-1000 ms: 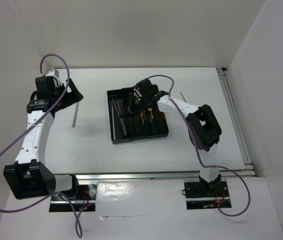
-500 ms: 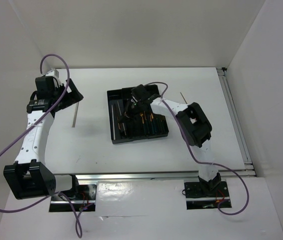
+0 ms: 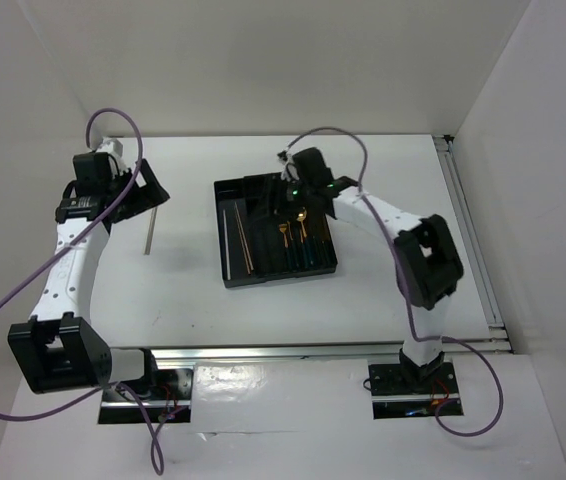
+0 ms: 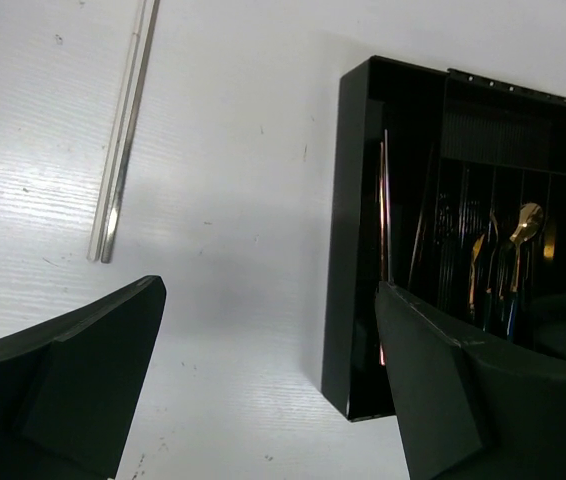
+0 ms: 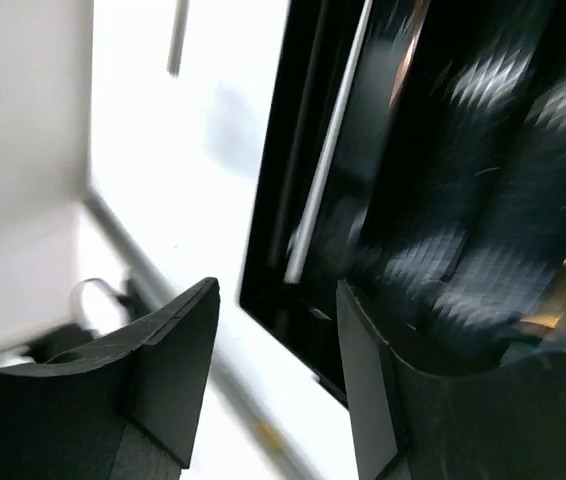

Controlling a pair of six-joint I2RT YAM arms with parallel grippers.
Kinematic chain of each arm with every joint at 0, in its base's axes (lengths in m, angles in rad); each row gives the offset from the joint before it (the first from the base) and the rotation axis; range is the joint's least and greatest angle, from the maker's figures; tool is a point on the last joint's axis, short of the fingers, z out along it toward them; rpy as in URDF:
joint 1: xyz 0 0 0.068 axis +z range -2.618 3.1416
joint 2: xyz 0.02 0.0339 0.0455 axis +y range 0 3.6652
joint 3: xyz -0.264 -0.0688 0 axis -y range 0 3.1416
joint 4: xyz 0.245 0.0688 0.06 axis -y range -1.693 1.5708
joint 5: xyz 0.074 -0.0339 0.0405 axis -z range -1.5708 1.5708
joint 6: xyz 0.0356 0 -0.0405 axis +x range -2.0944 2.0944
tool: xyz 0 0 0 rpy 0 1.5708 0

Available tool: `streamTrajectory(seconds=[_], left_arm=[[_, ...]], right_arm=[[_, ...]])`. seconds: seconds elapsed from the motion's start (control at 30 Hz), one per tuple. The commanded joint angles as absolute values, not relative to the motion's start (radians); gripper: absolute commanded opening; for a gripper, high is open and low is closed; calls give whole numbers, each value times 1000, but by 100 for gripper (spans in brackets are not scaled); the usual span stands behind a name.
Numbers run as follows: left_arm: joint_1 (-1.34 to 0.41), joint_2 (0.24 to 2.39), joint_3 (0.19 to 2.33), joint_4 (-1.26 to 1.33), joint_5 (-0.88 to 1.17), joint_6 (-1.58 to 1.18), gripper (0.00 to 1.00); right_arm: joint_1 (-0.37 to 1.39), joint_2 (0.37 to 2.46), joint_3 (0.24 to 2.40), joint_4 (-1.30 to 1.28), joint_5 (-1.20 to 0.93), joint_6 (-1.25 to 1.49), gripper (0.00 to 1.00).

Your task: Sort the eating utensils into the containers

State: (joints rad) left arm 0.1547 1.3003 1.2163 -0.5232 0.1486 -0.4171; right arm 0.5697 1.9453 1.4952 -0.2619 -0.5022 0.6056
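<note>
The black tray sits mid-table with its long compartments running front to back. Inside lie copper chopsticks, a gold-headed spoon and green-handled forks. My right gripper hovers over the tray's far end, open, with nothing between its fingers. Its blurred wrist view shows a silver chopstick inside the tray. A pair of silver chopsticks lies on the table left of the tray. My left gripper hangs open just beyond the pair, empty.
The left wrist view shows the tray's left wall and the gold spoon head beyond it. White walls close in the table on the left, back and right. A metal rail runs along the right edge.
My right gripper has opened and pulled back from the tray's middle to its far end, the elbow swinging right. The left arm has not moved.
</note>
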Motion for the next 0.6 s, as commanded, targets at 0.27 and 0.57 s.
streamTrajectory(seconds=[0.27, 0.57], left_arm=[[160, 1407, 1249, -532, 273, -282, 100], [160, 1453, 1289, -552, 307, -272, 100]], right_arm=[[278, 1554, 1263, -379, -344, -231, 55], [-4, 1568, 1141, -430, -359, -486, 53]])
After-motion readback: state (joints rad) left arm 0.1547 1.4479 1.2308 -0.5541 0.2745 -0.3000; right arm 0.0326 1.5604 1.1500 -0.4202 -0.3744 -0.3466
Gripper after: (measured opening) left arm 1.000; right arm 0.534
